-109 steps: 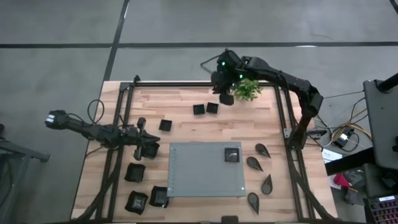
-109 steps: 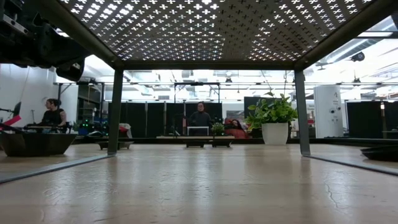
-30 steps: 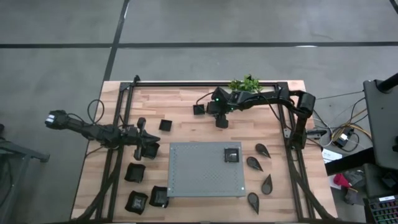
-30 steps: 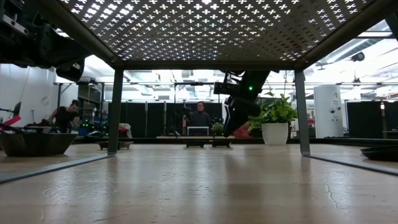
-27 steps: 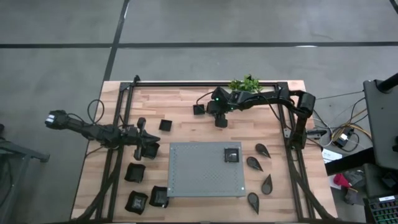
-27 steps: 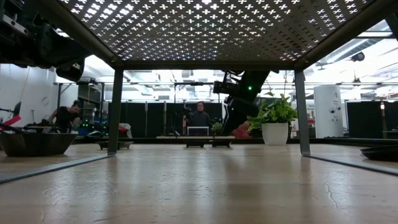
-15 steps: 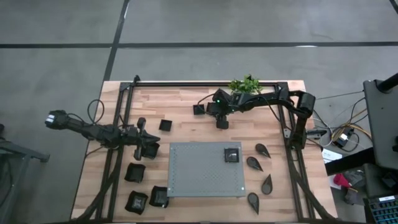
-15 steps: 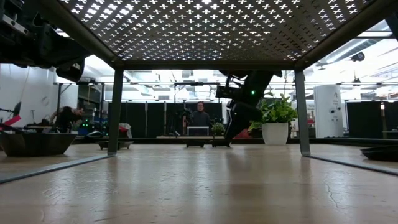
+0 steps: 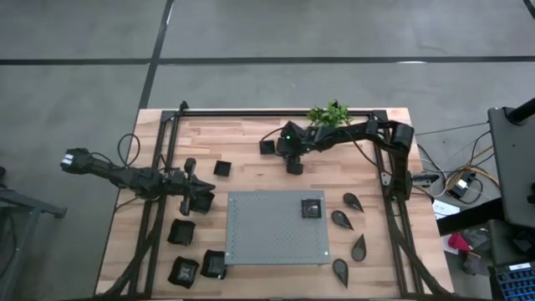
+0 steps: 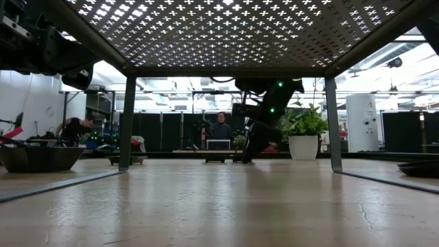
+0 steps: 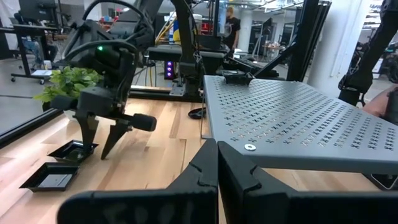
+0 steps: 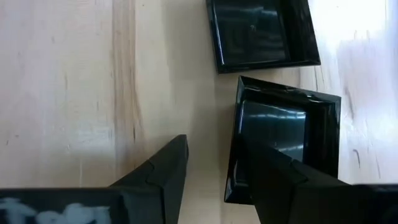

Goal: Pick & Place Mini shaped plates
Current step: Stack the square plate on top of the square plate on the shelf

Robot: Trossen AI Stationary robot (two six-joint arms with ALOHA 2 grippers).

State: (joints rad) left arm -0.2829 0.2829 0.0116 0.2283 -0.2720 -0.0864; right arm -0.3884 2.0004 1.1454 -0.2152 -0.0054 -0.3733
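Twelve mini shaped plates point(image 9: 311, 208), one mat point(image 9: 259, 242)

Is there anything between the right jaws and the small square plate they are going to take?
Nothing visible is. The right gripper is open and right at the small square plate: one jaw is inside it, the other on bare wood outside its rim. A second square plate lies beyond it, apart.

Wood, gloss black and dull metal on my screens

My table point(image 9: 251, 138) reads as pale wood planks, smooth, with visible grain and a soft sheen in the low view. The mini shaped plates point(image 12: 273, 130) look like hard glossy black plastic, throwing sharp reflections. I see the grey mat point(image 11: 292, 118) as matt perforated metal sheet. The right gripper point(image 12: 211, 165) has matt black fingers, plastic by the look. The plant point(image 9: 331, 114) is leafy green.
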